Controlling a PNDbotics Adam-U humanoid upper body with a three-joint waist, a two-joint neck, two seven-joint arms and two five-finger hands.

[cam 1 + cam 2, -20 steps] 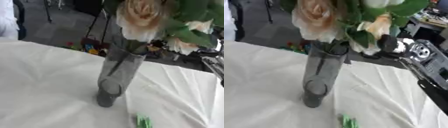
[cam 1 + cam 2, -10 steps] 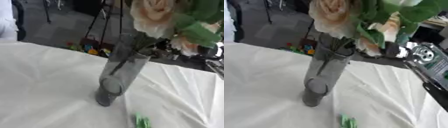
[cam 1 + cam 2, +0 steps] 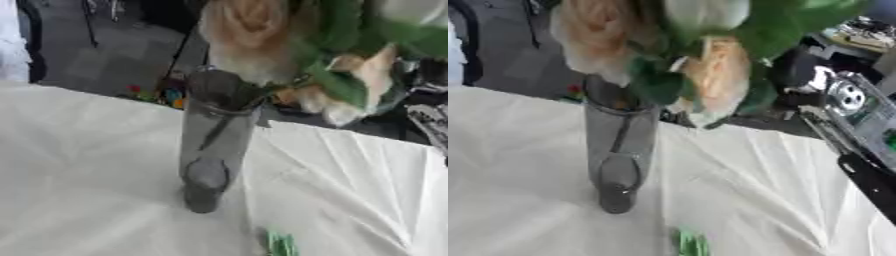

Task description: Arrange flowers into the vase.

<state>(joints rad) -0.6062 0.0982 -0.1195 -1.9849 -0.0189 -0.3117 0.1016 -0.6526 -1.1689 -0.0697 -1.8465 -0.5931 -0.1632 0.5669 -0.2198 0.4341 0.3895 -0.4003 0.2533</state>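
Observation:
A tall grey see-through vase point(image 3: 214, 145) stands on the white tablecloth point(image 3: 79, 170), leaning slightly right. A bunch of flowers point(image 3: 254, 35) with peach and cream blooms point(image 3: 715, 75) and green leaves point(image 3: 341, 65) sits right above its mouth. A dark stem point(image 3: 214, 132) shows inside the vase. My right hand point(image 3: 811, 75) comes in from the right, black and silver, just behind the leaves at the bunch; the leaves hide how it holds. My left hand shows in neither view.
A small green piece point(image 3: 280, 244) lies on the cloth in front of the vase. My right arm point(image 3: 864, 125) runs along the table's right side. Beyond the far table edge are a dark floor and small coloured things point(image 3: 166, 95).
The bunch swung right, then back left over the vase mouth and lower. The vase, which leaned right, now stands nearer upright.

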